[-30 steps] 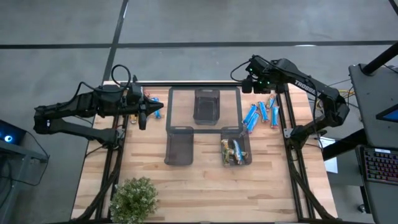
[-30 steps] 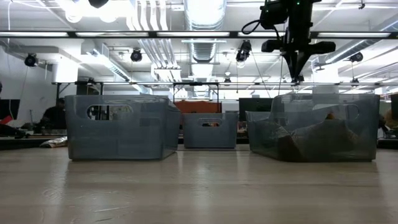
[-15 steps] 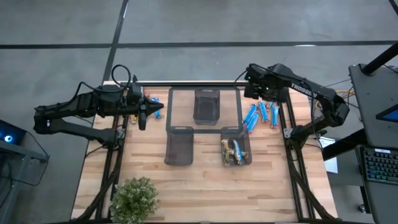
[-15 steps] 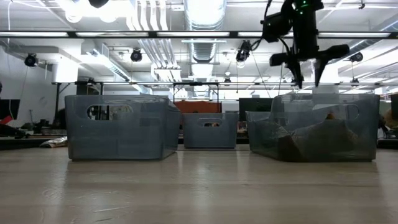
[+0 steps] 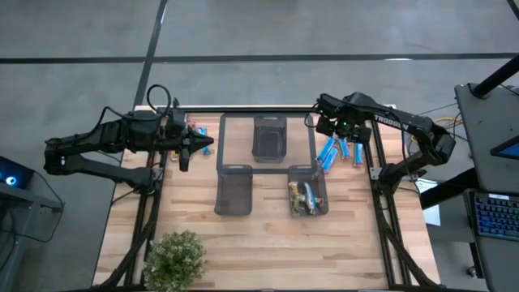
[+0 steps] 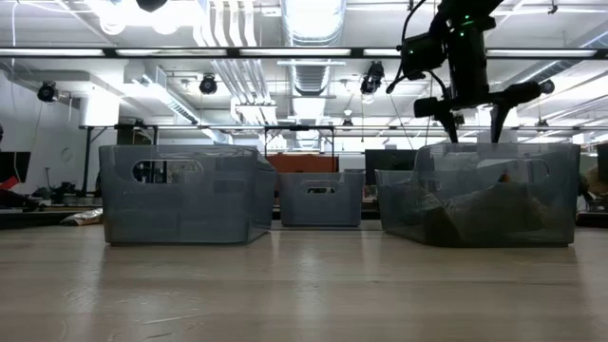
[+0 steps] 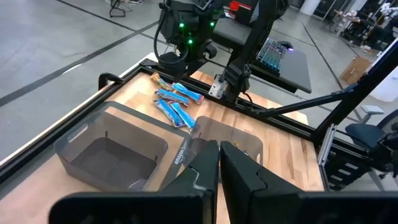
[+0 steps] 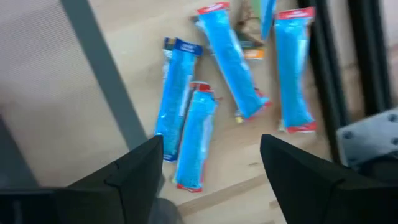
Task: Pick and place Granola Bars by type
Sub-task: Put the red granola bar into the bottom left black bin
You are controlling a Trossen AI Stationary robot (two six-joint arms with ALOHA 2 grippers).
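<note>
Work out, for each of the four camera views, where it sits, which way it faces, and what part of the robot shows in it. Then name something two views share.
High view: overhead, straight down on the table; both arms show, left gripper shut, right gripper open.
Low view: table-top height, level across three bins; the right gripper hangs above.
Left wrist view: on the left arm, past its closed fingers toward bins and the right arm.
Right wrist view: on the right arm, down between its spread fingers.
Shared: the blue granola bars, also in the left wrist view.

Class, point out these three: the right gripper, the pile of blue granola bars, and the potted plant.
right gripper (image 6: 472, 112), low view, midway between its open fingertips
blue granola bars (image 5: 339, 149), high view, middle of the pile
potted plant (image 5: 173, 258), high view, centre of its leaves
</note>
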